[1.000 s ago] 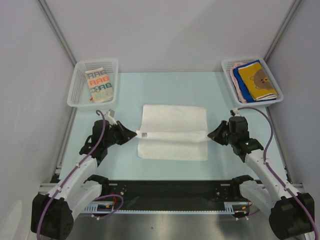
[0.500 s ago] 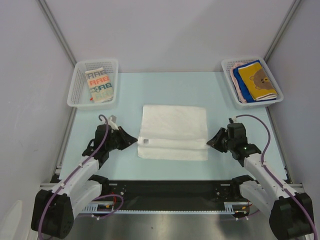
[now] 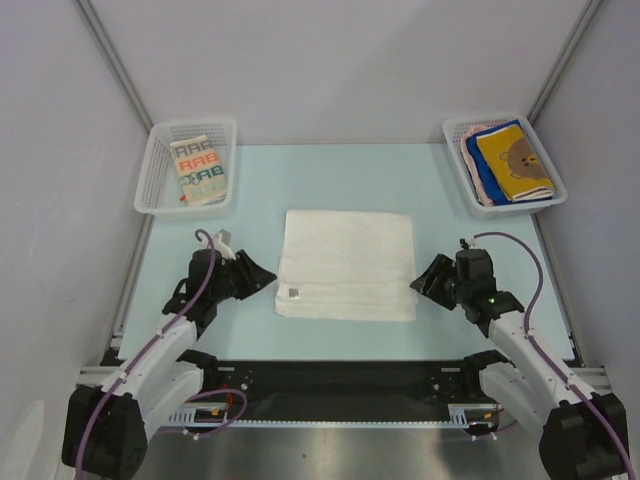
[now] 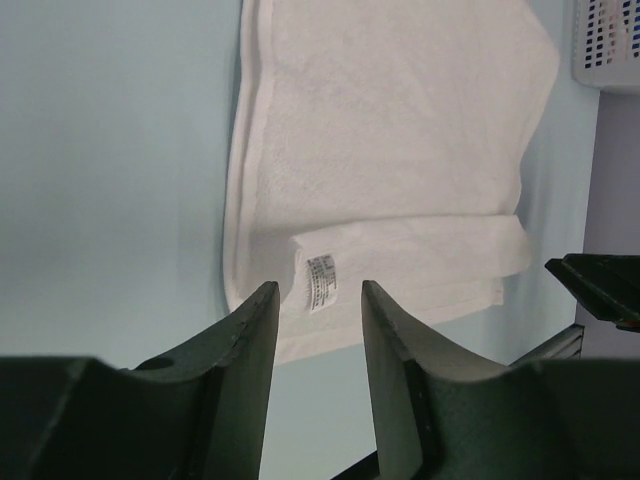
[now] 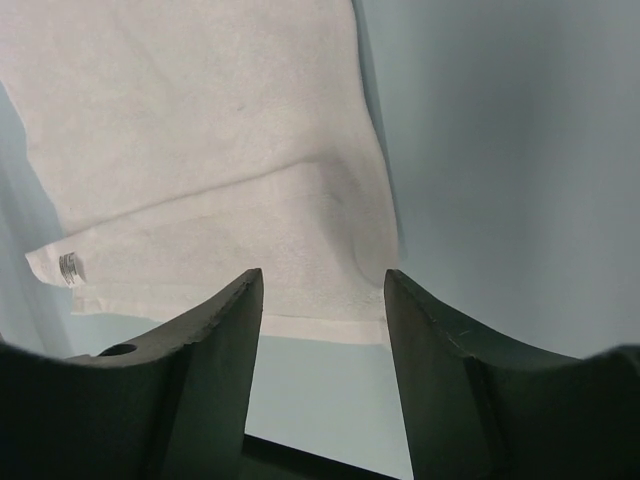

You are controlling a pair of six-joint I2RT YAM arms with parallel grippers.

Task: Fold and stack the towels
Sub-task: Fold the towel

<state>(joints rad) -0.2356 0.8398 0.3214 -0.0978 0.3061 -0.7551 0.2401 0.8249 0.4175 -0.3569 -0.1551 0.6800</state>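
A plain white towel lies flat mid-table, its folded flap reaching nearly to the near edge, with a small label at the near-left corner. My left gripper is open just left of that corner, holding nothing. In the left wrist view the towel and label sit just beyond the open left gripper. My right gripper is open off the towel's near-right corner. In the right wrist view the towel lies past the empty right gripper.
A white mesh basket at the back left holds a folded cream lettered towel. Another basket at the back right holds a yellow bear towel on a blue one. Grey walls stand on three sides.
Both grippers went from shut on the towel's raised folded edge to open. The edge has dropped flat toward the near side, and both grippers have drawn slightly back.
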